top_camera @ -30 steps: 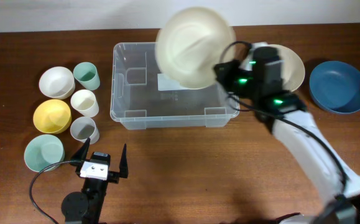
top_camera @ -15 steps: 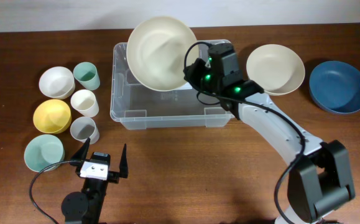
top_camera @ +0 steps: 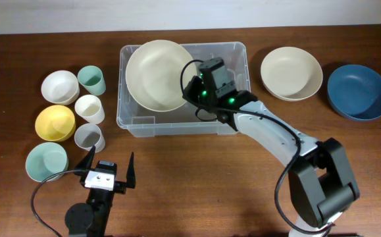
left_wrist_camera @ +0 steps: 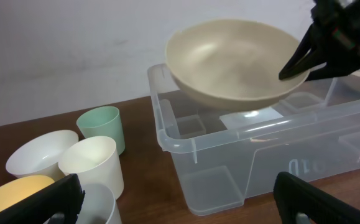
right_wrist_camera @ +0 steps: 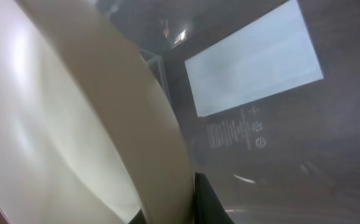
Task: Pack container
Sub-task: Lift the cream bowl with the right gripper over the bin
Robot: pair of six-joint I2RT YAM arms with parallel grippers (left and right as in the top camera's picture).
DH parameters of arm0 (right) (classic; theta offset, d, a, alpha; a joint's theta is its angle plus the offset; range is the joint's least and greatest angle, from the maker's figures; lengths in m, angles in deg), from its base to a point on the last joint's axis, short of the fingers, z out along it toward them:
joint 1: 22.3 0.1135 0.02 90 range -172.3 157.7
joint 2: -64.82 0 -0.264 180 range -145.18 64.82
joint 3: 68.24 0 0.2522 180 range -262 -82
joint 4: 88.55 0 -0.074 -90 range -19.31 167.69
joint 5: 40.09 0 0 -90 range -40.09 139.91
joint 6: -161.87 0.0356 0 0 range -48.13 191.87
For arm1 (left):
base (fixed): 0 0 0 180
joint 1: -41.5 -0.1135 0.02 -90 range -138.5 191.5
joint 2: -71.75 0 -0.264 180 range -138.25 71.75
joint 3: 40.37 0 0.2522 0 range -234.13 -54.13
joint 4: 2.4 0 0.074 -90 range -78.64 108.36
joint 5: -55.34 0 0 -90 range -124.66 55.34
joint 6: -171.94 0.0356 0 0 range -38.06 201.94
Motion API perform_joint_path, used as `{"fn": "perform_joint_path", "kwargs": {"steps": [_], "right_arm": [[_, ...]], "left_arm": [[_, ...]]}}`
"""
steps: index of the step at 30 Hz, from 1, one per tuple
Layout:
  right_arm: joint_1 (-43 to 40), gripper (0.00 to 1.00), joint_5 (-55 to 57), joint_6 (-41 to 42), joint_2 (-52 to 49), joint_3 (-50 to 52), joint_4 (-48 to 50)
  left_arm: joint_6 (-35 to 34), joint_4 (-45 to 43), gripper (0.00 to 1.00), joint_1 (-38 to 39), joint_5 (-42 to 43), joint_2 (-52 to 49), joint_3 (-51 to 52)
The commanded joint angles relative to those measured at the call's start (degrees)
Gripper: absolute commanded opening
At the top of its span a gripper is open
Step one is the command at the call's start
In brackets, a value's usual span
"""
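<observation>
Container (top_camera: 170, 125) first: a big clear plastic bin at the far middle of the table, long side running left to right, with nothing resting on its base that I can see. It looks light and thin-walled, so I judge it would flex if squeezed and could skid on the wood if bumped. The rolled rim is the firmest place to take it, as the smooth walls give fingers little to bite on.

Next in size, the large cream bowl (top_camera: 152, 74) hangs tilted above the bin's left half, clear of the floor in the left wrist view. It seems stiff, smooth and fairly light. The right gripper (top_camera: 189, 89) is just starting to open on its right-hand rim, a thin edge hold from which the bowl could swivel or slip, so lowering gently looks wiser than dropping.

To the right of the bin sit a second cream bowl (top_camera: 291, 72) and a blue bowl (top_camera: 358, 91).

On the left stand a white bowl (top_camera: 60, 87), a yellow bowl (top_camera: 54, 122) and a pale green bowl (top_camera: 46, 161), beside three small cups (top_camera: 89, 108).

The left gripper (top_camera: 108, 164) waits at the near left, fingers spread wide, holding nothing.
</observation>
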Motion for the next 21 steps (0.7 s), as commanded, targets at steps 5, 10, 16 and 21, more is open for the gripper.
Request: {"fn": "perform_joint_path", "kwargs": {"steps": [5, 10, 16, 21], "right_arm": [[0.3, 0.09, 2.2, 0.7, -2.6, -1.6, 0.5], [0.3, 0.10, 2.1, 1.4, -4.8, -1.6, 1.9], [0.2, 0.11, 1.7, 2.6, -5.7, -1.6, 2.2], [0.2, 0.13, 1.7, 2.6, -5.7, -1.6, 2.3]], "left_arm": [[0.7, 0.4, 1.00, 0.2, -0.4, 0.5, 0.1], [0.7, 0.4, 1.00, 0.2, -0.4, 0.5, 0.1], [0.7, 0.4, 1.00, 0.2, -0.4, 0.5, 0.1], [0.7, 0.4, 1.00, 0.2, -0.4, 0.5, 0.1]]}}
